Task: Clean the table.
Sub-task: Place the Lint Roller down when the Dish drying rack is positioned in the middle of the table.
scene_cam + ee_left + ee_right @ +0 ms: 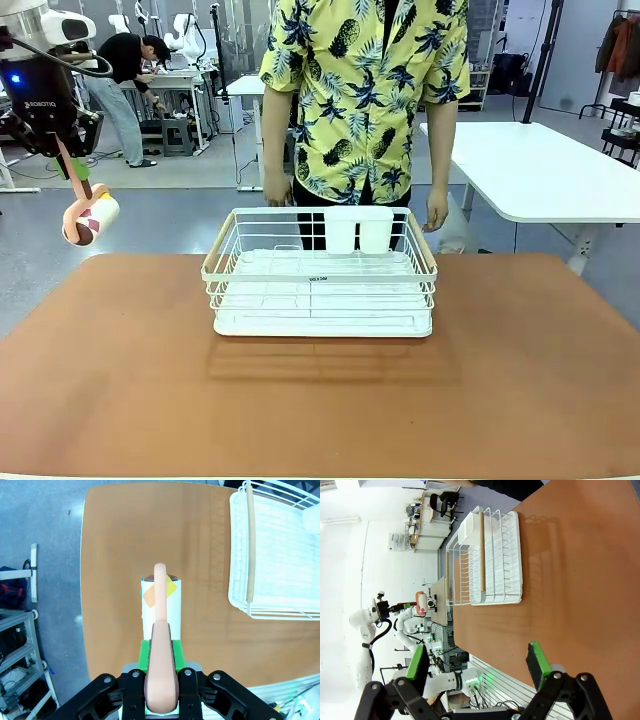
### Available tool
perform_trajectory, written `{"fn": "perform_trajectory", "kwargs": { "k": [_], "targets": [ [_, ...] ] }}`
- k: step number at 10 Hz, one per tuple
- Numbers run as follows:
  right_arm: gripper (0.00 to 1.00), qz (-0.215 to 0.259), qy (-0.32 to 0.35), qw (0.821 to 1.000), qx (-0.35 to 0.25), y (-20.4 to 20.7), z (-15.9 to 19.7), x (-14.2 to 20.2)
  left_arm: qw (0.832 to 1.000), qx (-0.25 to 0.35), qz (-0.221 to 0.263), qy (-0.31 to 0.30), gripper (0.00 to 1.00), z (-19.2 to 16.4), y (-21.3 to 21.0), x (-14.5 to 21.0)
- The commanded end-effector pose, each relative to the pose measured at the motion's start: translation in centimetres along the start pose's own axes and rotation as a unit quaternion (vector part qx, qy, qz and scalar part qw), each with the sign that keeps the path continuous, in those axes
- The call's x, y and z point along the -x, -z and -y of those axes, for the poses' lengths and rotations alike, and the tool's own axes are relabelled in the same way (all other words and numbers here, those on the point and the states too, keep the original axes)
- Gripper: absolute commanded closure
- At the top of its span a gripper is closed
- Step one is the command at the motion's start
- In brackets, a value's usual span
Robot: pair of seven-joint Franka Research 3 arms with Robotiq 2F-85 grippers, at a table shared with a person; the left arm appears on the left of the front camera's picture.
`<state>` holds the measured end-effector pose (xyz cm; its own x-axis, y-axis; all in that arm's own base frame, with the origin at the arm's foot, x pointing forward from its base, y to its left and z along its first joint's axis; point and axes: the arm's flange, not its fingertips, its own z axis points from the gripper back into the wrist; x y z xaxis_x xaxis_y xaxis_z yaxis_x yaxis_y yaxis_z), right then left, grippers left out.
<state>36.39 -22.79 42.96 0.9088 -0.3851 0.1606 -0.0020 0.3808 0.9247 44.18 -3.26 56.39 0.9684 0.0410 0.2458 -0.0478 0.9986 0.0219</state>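
The table (120, 380) has a reddish-brown top. My left gripper (65, 160) hangs in the air over its far left corner, shut on the pink handle of a lint roller (90, 218). The roller's white roll points down and hangs above the surface without touching it. In the left wrist view the handle (161, 645) is clamped between the green pads of the left gripper (161, 680), with the table (115, 555) below. My right gripper (480, 662) stands open above the table (590, 580), nothing between its fingers.
A white wire dish rack (320, 290) with two white cups sits at the table's far middle. A person in a yellow patterned shirt (365, 90) stands right behind it, hands down. A white table (540, 170) stands at the back right.
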Motion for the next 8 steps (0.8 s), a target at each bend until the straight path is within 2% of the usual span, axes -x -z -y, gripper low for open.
{"fn": "perform_trajectory", "kwargs": {
  "k": [1, 5, 6, 7, 8],
  "targets": [
    [0.00, 0.002, -0.009, 1.000, -0.007, -0.1, -0.2, -0.1, 1.000, -0.007, -0.001, 0.002, 0.79, -0.3, -0.4, 0.2],
    [0.00, 0.002, -0.009, 1.000, -0.007, -0.1, -0.2, -0.1, 1.000, 0.000, 0.000, 0.000, 0.79, 0.0, 0.0, 0.0],
    [0.00, 0.002, -0.009, 1.000, -0.007, -0.1, -0.2, -0.1, 0.997, 0.020, -0.054, -0.060, 0.79, 0.0, 0.1, -1.8],
    [0.00, 0.002, -0.009, 1.000, -0.007, -0.1, -0.2, -0.1, 0.970, -0.033, -0.057, -0.235, 0.79, 0.2, 0.6, -4.2],
    [0.00, 0.002, -0.009, 1.000, -0.007, -0.1, -0.2, -0.1, 0.884, -0.050, -0.085, -0.457, 0.79, 0.2, 0.7, -6.4]
  ]
}}
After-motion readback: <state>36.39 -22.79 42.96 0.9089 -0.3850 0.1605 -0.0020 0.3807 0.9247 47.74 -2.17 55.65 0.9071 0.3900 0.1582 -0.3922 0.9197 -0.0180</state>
